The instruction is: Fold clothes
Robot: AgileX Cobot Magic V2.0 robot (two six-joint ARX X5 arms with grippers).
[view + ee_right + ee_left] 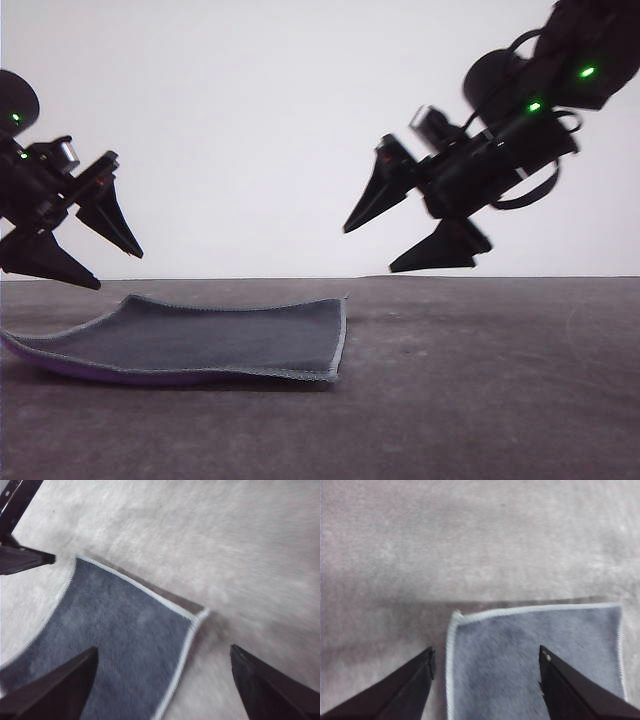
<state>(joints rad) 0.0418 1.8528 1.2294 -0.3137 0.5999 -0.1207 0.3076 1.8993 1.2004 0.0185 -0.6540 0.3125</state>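
The small rectangular soft cloth (200, 340), dark grey on its upper face with a pale stitched edge, lies on the grey matte table surface (480, 400) in the near left part of the front view. A strip of bright purple shows under its near left edge, where that edge lifts slightly off the table. The far left portion also rises in a shallow wave; the right portion lies flatter. The long axis of the cloth runs left to right across the table, and its right short edge ends near the table's middle.

The left gripper (115, 262) hangs above the cloth's left end, clear of the fabric. Its two black pointed fingers angle downward and to the right, and they stand well apart with nothing between them. In the left wrist view, the left gripper (485, 657) straddles one corner of the cloth (530, 660), one finger over bare table and the other over the fabric.

The right gripper (368, 250) hangs higher, above and just right of the cloth's right edge, tilted downward and to the left. Its fingers are likewise spread wide and hold nothing. In the right wrist view, the right gripper (162, 652) spans the cloth's corner (115, 635), with the left gripper's fingertip (45, 558) visible beyond the far edge.

Behind the table stands a plain white wall (260, 120). Nothing stands between either gripper and the cloth.
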